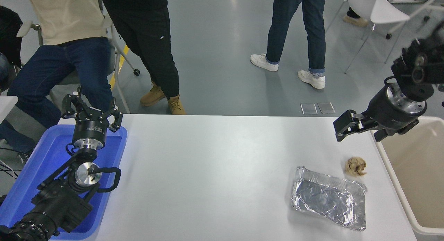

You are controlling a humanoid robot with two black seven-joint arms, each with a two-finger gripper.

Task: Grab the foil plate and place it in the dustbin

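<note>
The foil plate (329, 198) lies flat on the white table (208, 171), in its near right part, crinkled and shiny, with one long side running toward the near right corner. A small crumpled brown paper ball (356, 166) sits just beyond its far right corner, close by but apart from the rim. To the right of both, past the table's edge, stands the beige dustbin (395, 185), its thick rim running alongside the table. The right gripper (360, 130) hangs in the air above the table's far right corner, near the dustbin's far rim, well apart from the foil plate and nearer to the camera than it; its fingers are spread, holding nothing. The right arm (412, 81) reaches in from the right edge. At the lower left, the left arm (62, 196) is parked over a blue plastic tray (34, 168), and the left gripper (92, 112) at its end has its fingers splayed apart and empty. Beyond the far side of the table, people stand and sit on the grey floor, along with a white chair (385, 12).
</note>
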